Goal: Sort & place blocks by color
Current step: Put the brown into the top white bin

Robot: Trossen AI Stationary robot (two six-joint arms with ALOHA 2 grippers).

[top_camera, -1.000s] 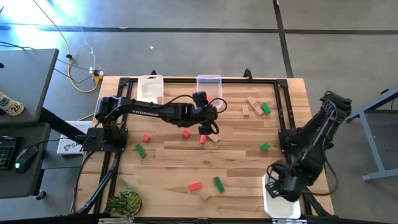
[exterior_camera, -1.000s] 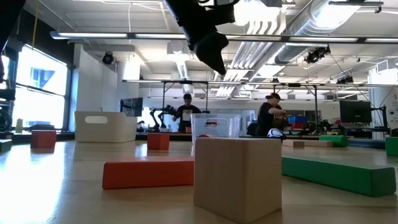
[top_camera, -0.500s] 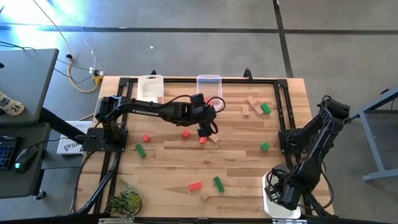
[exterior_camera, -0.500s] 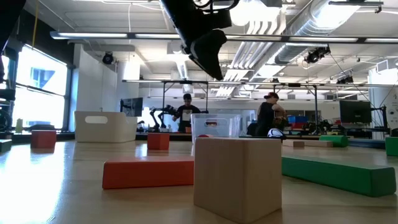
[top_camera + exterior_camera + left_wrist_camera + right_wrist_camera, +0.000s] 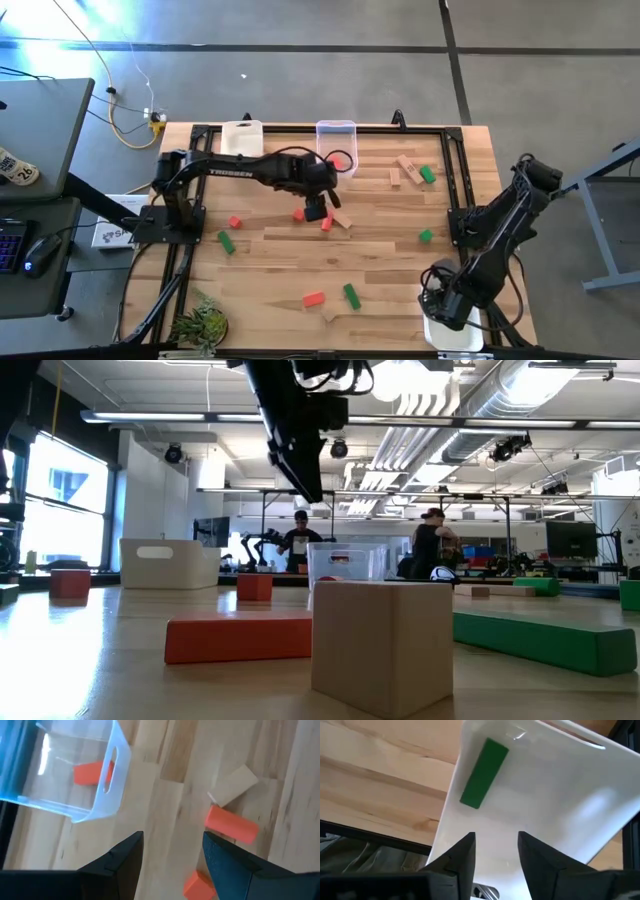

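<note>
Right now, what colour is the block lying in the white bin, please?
Green block, clearest in the right wrist view.

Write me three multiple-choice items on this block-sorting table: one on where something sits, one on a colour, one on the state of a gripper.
1. Where does the white bin with the green block in it sit?
A. at the table's near right corner, under the right arm
B. in the middle of the table
C. on the floor

2. What colour is the block inside the clear bin?
A. green
B. pale wood
C. red

3. How are the left gripper's fingers?
A. shut on a red block
B. open and empty
C. shut on a wood block

Answers:
1 A: the white bin lies below the right gripper, and the green block rests in it.
2 C: the block in the clear bin is red.
3 B: the left gripper shows bare table between its fingers.
</note>
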